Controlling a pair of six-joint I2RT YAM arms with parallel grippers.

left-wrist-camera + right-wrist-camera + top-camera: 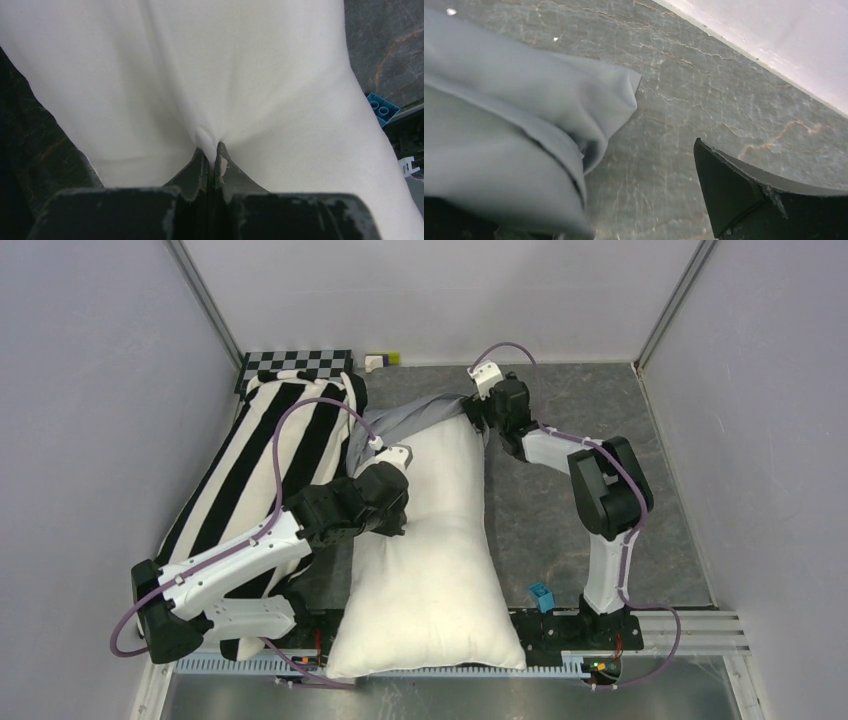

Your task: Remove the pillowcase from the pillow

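Pillowcase (410, 422) cloth sits bunched, blue-grey, at the far end of the white pillow (430, 560), which lies lengthwise on the grey marbled table (560, 520). Left gripper (212, 156) is clamped on a pinch of pillow. Right gripper (474, 412) stands spread at the pillowcase, 1 finger under cloth, 1 clear. A striped pillow (250, 470) lies left, a blue brick (541, 596) by the near rail; 3 pale lilac walls (100, 390) enclose the table.
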